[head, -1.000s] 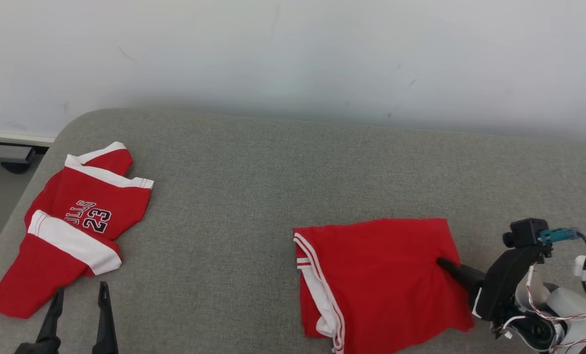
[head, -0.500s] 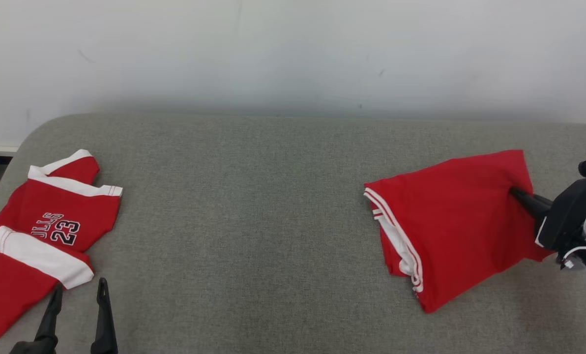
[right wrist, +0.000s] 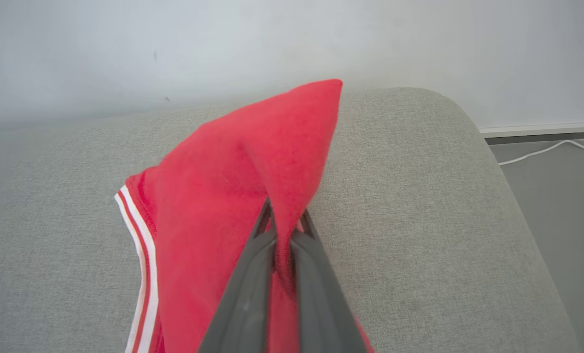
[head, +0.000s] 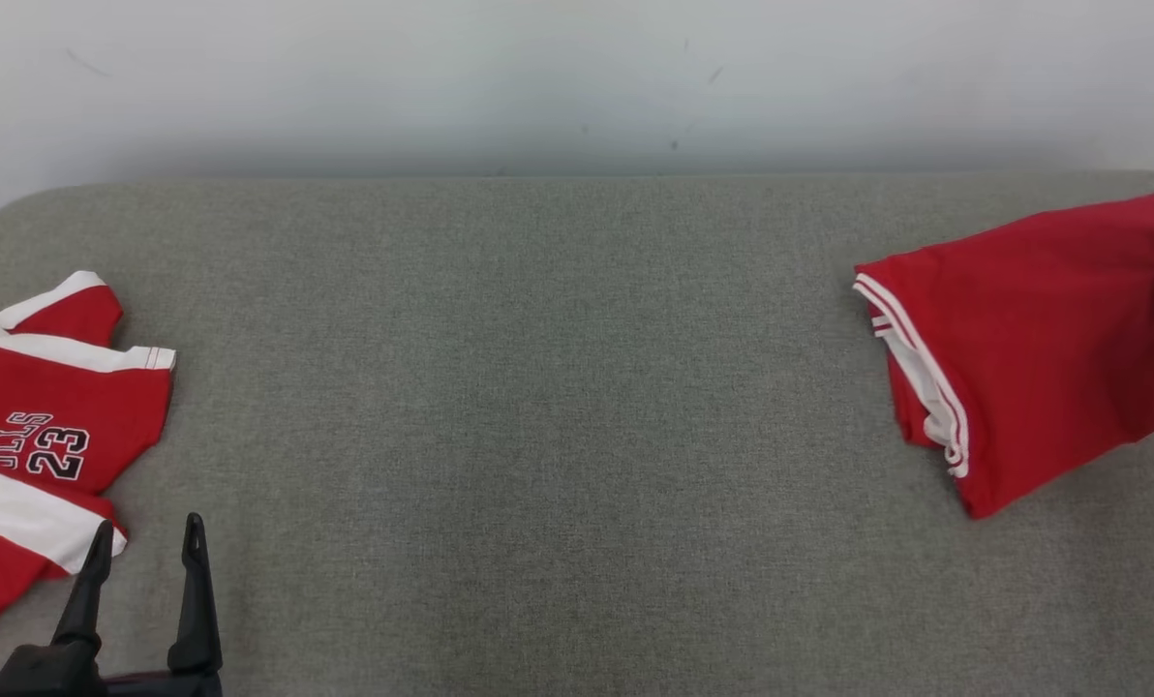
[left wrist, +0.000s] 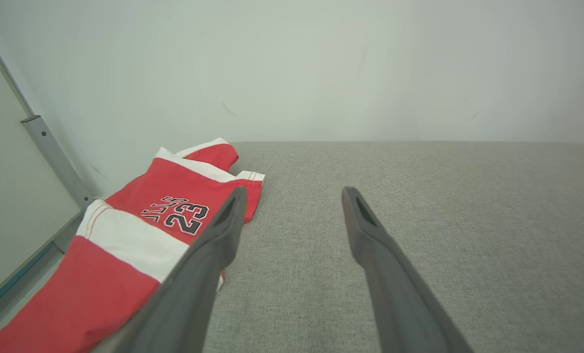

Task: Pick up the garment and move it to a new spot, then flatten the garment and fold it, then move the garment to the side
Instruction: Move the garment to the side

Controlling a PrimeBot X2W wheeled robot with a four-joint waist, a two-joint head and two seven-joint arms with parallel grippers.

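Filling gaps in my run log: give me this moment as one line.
right tool: shut on folded red garment, near grey cushion's right end | left tool: open, empty, beside numbered jersey

Wide bare stretch of grey cushion (head: 538, 387) across frame centre: free passage. Left edge blocked by number-23 red jersey (head: 35, 426), just beside left gripper (head: 148, 525). Right edge taken by folded red shorts (head: 1042, 339). Frame top closed by white wall (head: 538, 77).
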